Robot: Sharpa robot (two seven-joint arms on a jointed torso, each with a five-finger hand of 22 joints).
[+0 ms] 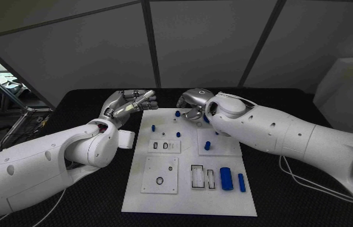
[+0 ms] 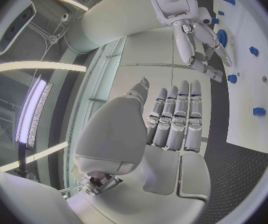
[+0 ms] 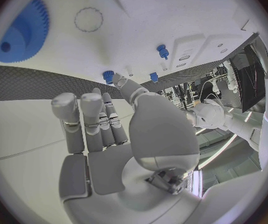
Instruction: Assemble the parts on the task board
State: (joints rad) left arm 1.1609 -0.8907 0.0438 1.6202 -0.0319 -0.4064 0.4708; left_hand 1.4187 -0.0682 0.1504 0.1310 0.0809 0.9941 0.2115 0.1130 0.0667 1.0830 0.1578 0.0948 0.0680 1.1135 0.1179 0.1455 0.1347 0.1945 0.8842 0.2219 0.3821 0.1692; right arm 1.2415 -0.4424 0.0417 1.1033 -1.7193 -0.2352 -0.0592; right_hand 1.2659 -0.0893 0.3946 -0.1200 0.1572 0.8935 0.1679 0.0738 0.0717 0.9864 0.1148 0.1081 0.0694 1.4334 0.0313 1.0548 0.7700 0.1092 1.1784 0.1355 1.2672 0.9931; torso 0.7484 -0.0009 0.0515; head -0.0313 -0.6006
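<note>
The white task board [image 1: 193,196] lies in the middle of the black table. Small blue pegs stand on it [image 1: 153,128] [image 1: 179,133] [image 1: 207,146], and one more [image 1: 177,113] is near its far edge. A thick blue cylinder [image 1: 226,178] and a thin one [image 1: 241,182] lie at its near right. A blue gear [image 3: 22,32] lies on the board just beside my right hand [image 1: 193,102], which hovers over the far edge with fingers loosely bent and holds nothing. My left hand [image 1: 132,103] is raised beside the far left corner, fingers straight and together [image 2: 177,117], with nothing in it.
Rectangular slots [image 1: 199,176] and round holes [image 1: 159,180] mark the board's near half. The small white block [image 1: 126,139] by the board's left edge is part of my left wrist. Black table [image 1: 294,206] surrounds the board, and a cable [image 1: 298,178] runs along the right side.
</note>
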